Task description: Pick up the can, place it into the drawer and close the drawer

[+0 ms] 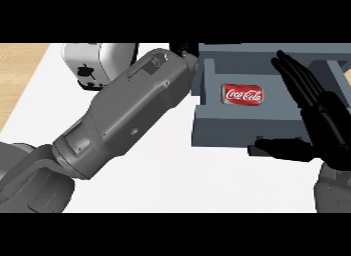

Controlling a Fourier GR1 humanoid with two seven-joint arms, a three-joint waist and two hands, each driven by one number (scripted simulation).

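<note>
Inside the open drawer [207, 112] lies the can [243, 94]

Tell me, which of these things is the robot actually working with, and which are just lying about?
Part of the job:
- red can, lying inside the drawer
- grey drawer, open
- right hand, fingers straight, over the drawer's right side
- left forearm, stretched toward the drawer's left side; its hand is hidden

Just lying about:
- toaster, at the back left
- white counter

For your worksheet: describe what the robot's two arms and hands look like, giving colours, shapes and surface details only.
The left forearm is a chunky grey casing of boxy, bevelled segments with recessed panels. The right hand is glossy black, with long slender segmented fingers and a thumb. The left hand is hidden; little of the right forearm shows.
</note>
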